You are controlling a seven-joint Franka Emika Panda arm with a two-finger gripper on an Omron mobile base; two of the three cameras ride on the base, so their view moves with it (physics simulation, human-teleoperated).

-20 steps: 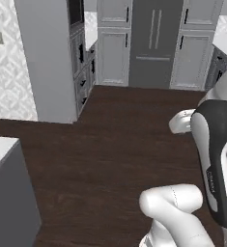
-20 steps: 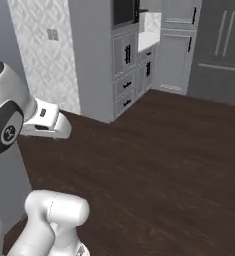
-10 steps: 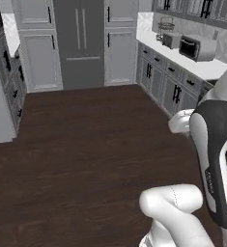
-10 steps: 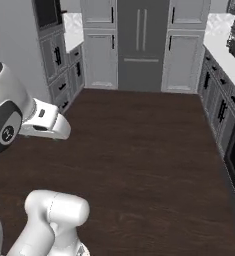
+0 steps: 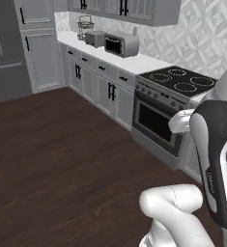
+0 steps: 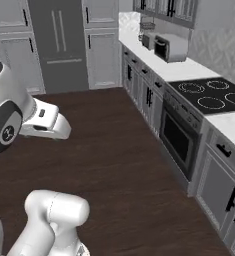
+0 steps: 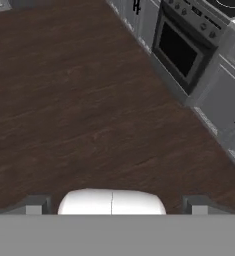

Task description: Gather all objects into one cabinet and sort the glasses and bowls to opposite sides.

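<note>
Currently the gripper [image 7: 112, 205] hangs over the dark wooden floor [image 7: 79, 110] with its two finger tips [image 7: 35, 205] spread wide apart and nothing between them. To the right stands an oven [image 5: 156, 120] with a black cooktop [image 6: 211, 95] on top, set into the white base cabinets [image 6: 141, 90]. Farther along the white counter [image 5: 129, 60] sits a microwave [image 5: 120, 44], and grey wall cabinets [image 5: 134, 7] hang above it with doors closed. I cannot see any cups or bowls; where they are I cannot tell. A tall grey refrigerator [image 6: 58, 45] stands at the far wall.
</note>
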